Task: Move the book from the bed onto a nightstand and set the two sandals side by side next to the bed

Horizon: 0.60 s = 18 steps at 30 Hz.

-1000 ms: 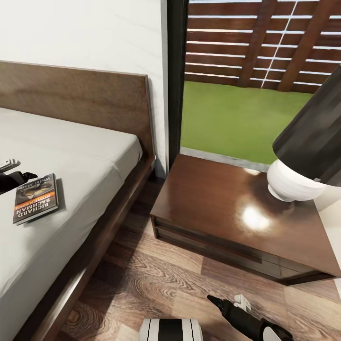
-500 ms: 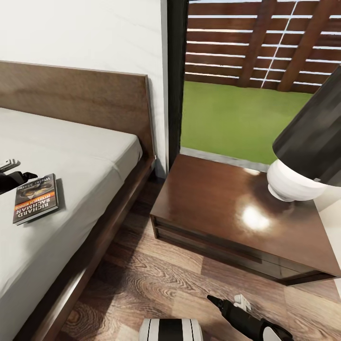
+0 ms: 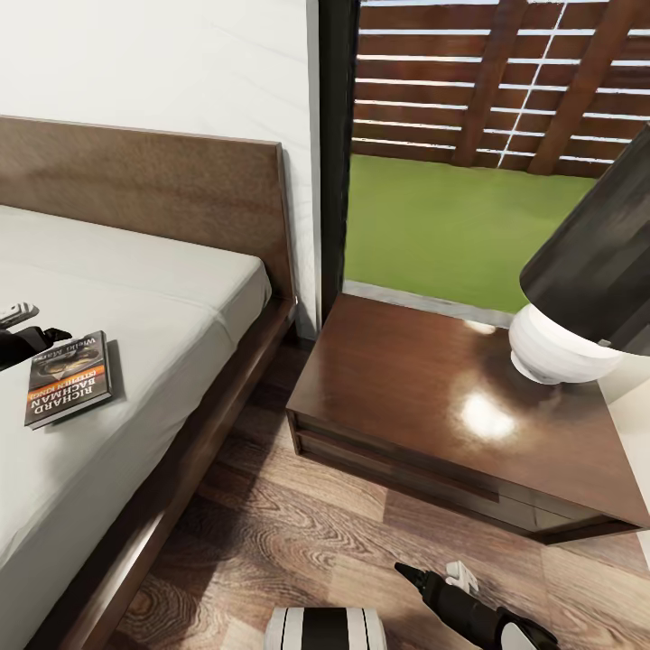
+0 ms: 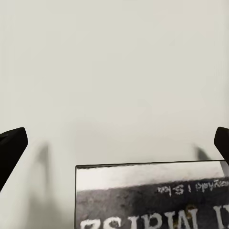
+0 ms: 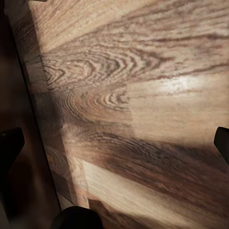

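The book (image 3: 68, 379), dark with an orange band and white lettering, lies flat on the light-grey mattress of the bed (image 3: 171, 298). At the head view's left edge my left gripper (image 3: 36, 327) hovers by the book's far end. In the left wrist view this gripper (image 4: 117, 145) is open, its fingertips (image 4: 12, 148) spread wide over the mattress, and the book's edge (image 4: 152, 195) sits just short of them. The nightstand (image 3: 424, 397) stands right of the bed, its top bare beside a lamp. Low over the floor, my right gripper (image 3: 431, 573) (image 5: 116, 145) is open and holds nothing. The sandals are out of view.
A lamp (image 3: 578, 298) with a white base and dark shade occupies the nightstand's right rear. A strip of wood-plank floor (image 3: 271, 533) runs between bed frame and nightstand. Behind them are a dark-framed window (image 3: 336, 153) and the headboard (image 3: 144, 181).
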Tool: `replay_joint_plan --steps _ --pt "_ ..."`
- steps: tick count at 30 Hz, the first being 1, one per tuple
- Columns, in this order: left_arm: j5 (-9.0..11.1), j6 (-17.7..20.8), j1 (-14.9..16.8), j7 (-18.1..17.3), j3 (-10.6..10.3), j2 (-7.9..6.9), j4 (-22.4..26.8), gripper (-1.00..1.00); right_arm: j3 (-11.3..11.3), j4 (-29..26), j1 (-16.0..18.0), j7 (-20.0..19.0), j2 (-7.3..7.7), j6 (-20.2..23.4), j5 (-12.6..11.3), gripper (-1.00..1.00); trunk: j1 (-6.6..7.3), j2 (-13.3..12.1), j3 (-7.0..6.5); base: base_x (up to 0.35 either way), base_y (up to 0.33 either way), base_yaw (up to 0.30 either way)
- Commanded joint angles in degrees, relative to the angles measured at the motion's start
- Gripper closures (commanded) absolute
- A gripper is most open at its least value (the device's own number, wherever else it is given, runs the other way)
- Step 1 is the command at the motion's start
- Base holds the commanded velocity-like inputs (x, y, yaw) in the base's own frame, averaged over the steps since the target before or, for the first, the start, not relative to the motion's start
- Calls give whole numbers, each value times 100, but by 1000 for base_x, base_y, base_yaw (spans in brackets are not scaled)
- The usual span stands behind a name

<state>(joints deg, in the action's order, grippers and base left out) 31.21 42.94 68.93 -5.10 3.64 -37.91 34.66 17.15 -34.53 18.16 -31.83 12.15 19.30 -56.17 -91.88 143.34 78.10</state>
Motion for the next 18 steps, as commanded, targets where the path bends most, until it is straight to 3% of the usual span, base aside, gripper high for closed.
replay_joint_plan --steps 1,18 --pt "-36 57 -2 -3 18 3 -64 -100 25 -1 3 1 6 22 -55 -100 0 1 5 0 0 0" --pt "-40 55 -2 0 21 3 -60 -100 23 2 3 4 6 22 -55 -100 0 1 5 0 0 0"
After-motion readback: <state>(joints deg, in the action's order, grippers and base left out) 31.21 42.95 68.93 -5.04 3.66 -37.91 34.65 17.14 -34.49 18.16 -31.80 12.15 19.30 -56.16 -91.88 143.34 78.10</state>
